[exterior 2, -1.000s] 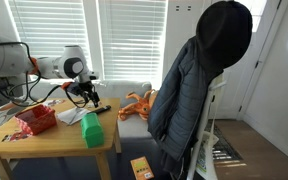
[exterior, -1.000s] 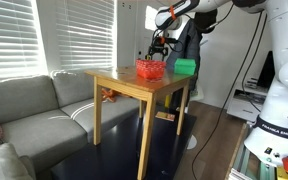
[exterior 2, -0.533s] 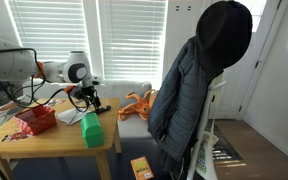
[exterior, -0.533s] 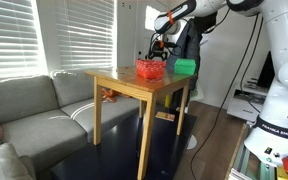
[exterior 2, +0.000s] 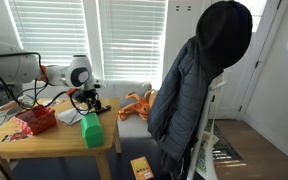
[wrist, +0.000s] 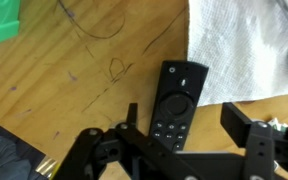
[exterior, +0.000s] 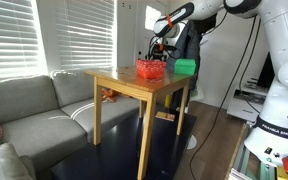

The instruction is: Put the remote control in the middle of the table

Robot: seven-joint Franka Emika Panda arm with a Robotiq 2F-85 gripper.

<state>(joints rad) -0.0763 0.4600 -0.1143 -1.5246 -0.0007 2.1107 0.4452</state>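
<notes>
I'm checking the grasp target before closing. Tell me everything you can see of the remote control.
The remote control is a slim, flat black oblong, plastic-looking, with a ring pad, small buttons below it and one button near its far end. It lies flat, face up, on the wooden table, its far corner at a white sheet. The open gripper straddles its near end; contact is unclear.
</notes>
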